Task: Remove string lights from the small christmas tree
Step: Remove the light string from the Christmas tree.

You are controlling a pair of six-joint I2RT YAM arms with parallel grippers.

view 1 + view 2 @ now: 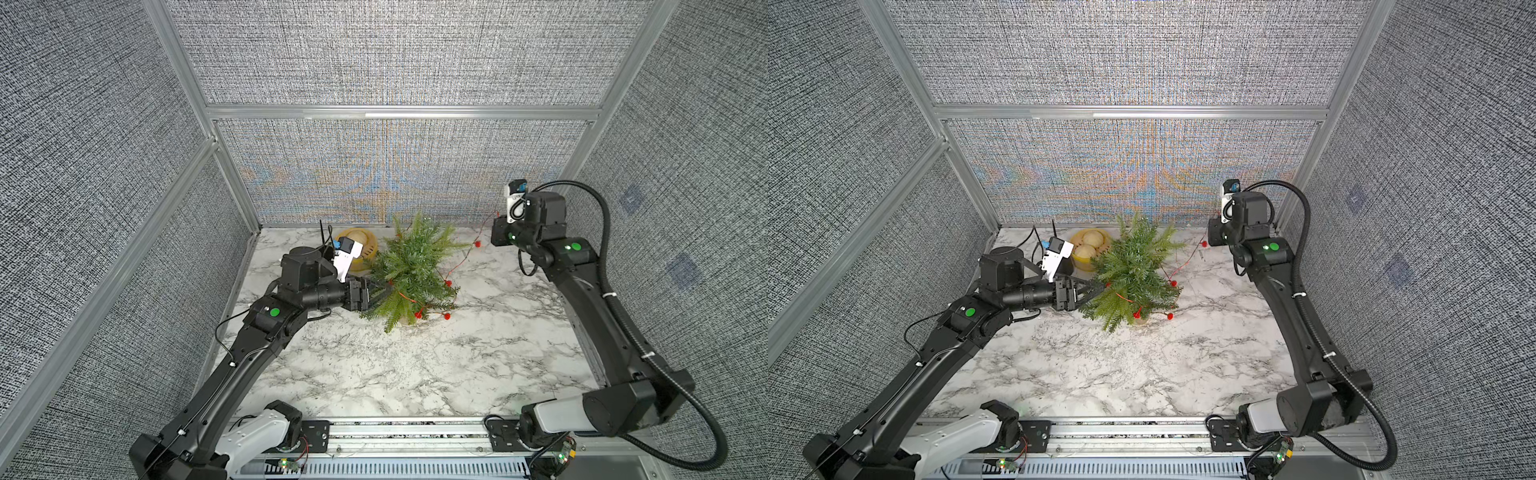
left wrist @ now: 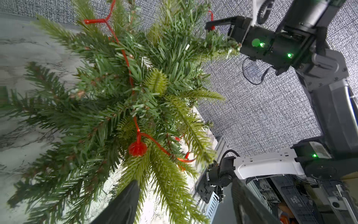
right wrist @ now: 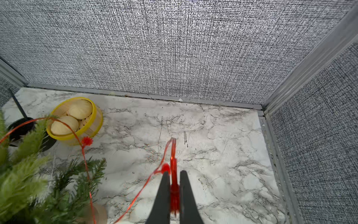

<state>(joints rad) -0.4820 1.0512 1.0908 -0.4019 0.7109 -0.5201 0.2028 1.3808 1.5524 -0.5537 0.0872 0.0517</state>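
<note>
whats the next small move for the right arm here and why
Probably draw the right end effector up and away from the small christmas tree. It is shut on the string lights, whose wire is looped through the branches, while the open left end effector straddles side branches, placed to steady it.

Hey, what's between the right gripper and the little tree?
In both top views, only the string lights stretch across, above the bare marble table.
</note>
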